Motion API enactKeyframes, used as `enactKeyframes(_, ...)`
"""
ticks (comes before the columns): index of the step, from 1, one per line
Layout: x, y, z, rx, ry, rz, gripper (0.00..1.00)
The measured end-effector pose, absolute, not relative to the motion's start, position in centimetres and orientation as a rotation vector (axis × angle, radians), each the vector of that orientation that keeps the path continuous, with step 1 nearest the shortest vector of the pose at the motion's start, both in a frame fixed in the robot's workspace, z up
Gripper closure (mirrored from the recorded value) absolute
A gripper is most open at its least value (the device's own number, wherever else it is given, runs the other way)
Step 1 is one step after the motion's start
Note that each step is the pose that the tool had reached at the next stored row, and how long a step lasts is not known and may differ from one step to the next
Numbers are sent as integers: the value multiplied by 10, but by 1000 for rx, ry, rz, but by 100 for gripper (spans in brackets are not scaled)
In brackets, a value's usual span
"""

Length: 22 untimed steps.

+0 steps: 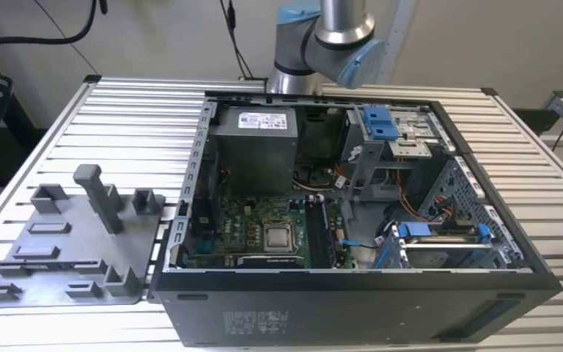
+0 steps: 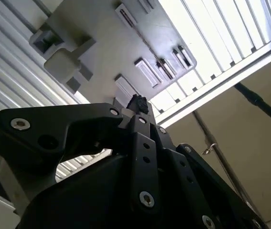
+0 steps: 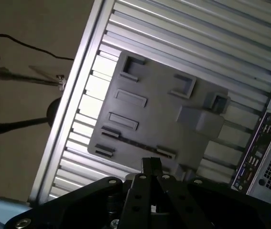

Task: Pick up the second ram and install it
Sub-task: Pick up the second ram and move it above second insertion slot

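black fingers (image 3: pixel 148 168), clenched together, face the grey tray (image 3: pixel 164 114); the white label (image 1: pixel 264 119) in the case (image 1: pixel 360 308) is unreadable.

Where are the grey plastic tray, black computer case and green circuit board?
Grey plastic tray (image 1: pixel 137 246): exterior view, flat base.
Black computer case (image 1: pixel 360 308): exterior view, near wall.
Green circuit board (image 1: pixel 225 224): exterior view, bare patch.

You're looking at a robotics lab or test workshop. The bench (image 1: pixel 135 110) is ribbed aluminium, and in the exterior view the robot arm (image 1: pixel 325 37) rises from its twelve o'clock edge. An opened desktop computer case (image 1: pixel 360 315) lies at the centre, a grey moulded parts holder (image 1: pixel 67 249) sits at eight o'clock, and black cables (image 1: pixel 92 26) hang down the bare wall at eleven.
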<state>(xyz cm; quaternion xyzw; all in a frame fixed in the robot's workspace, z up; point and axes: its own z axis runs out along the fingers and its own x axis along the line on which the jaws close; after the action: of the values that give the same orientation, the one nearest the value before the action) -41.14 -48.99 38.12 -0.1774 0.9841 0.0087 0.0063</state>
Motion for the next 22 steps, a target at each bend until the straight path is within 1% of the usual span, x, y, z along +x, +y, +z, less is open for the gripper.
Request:
enactKeyframes(4,-411,-490,381,-638,3064,25,89)
enactKeyframes(14,-412,-490,381,-817,3026,-2,89)
enactKeyframes(22,-412,-490,379,-1028,2961,-2,89)
